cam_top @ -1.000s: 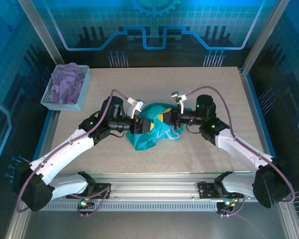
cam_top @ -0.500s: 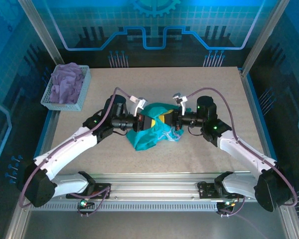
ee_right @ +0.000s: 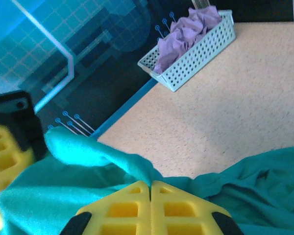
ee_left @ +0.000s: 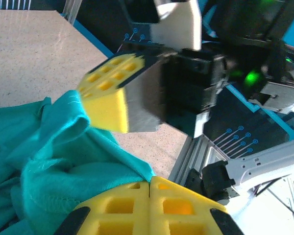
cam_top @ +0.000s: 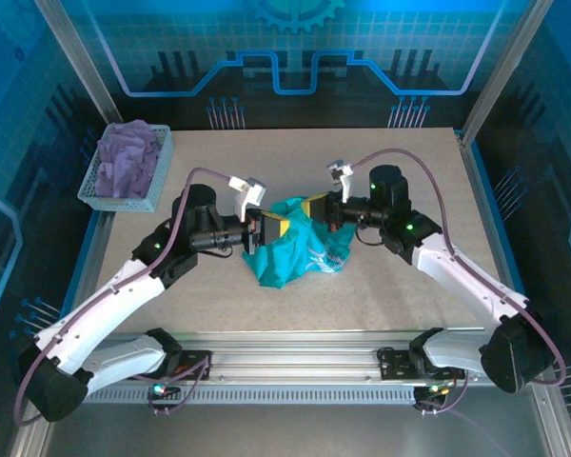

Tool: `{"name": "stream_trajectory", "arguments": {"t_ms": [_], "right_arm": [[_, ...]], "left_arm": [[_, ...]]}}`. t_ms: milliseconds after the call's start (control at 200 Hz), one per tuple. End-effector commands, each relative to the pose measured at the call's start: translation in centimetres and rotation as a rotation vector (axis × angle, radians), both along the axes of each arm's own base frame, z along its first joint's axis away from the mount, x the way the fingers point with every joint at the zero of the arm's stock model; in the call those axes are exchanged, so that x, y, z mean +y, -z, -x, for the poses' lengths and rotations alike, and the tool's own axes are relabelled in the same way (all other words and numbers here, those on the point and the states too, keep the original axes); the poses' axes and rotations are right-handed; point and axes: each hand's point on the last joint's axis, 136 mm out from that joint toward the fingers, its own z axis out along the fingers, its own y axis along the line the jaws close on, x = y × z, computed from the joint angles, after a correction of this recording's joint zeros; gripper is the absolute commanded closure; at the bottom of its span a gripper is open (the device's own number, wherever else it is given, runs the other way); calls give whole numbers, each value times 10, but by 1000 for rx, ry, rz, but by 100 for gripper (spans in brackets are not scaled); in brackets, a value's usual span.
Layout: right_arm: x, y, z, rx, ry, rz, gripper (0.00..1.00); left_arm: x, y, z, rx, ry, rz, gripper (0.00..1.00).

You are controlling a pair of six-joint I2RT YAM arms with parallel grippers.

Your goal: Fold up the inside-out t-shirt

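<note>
Pale perforated basket [cam_top: 119, 203] stood at the far left corner of the table [cam_top: 409, 286], packed with a crumpled lavender garment [cam_top: 128, 157] heaped above the rim. From the right wrist the same basket [ee_right: 201, 58] showed its hole-punched wall, purple cloth [ee_right: 183, 34] bulging out the top. The inside-out t-shirt [cam_top: 290, 252] sat near the middle of the table, well apart from the basket: a teal bunch, rumpled, with no sleeve or collar that could be made out. Its upper part was drawn up between the two grippers, the rest sagging toward the near edge. Pale stitching ran along a folded hem in the left wrist view [ee_left: 54, 161]. Left gripper [cam_top: 266, 228] had its yellow pads pressed together, a point of teal cloth running into the seam between them [ee_left: 150, 183]. Right gripper [cam_top: 316, 208] likewise was closed, a ridge of the shirt [ee_right: 264, 181] caught at its tips [ee_right: 151, 188]. The two grippers faced each other closely above the bunch.
</note>
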Motion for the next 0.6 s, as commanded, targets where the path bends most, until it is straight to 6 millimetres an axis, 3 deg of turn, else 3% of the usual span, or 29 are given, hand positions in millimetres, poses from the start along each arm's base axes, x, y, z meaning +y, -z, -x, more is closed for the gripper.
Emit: {"name": "stream_trajectory", "arguments": {"t_ms": [0, 40, 180, 330, 490, 595], "right_arm": [[9, 0, -5, 35, -10, -20, 100], [10, 2, -9, 44, 1, -18, 100], [10, 1, -18, 32, 14, -30, 100], [7, -2, -19, -2, -5, -37, 100], [4, -9, -13, -29, -22, -35, 100], [2, -11, -12, -31, -19, -36, 100]], "left_arm": [[-8, -11, 8, -91, 52, 6, 100], [-13, -8, 13, -89, 87, 6, 98], [-26, -2, 35, -63, 215, 19, 73], [-13, -2, 23, -46, 103, 5, 54], [18, 15, -11, 76, -104, -9, 52], [16, 28, -11, 146, -82, -8, 49]]}}
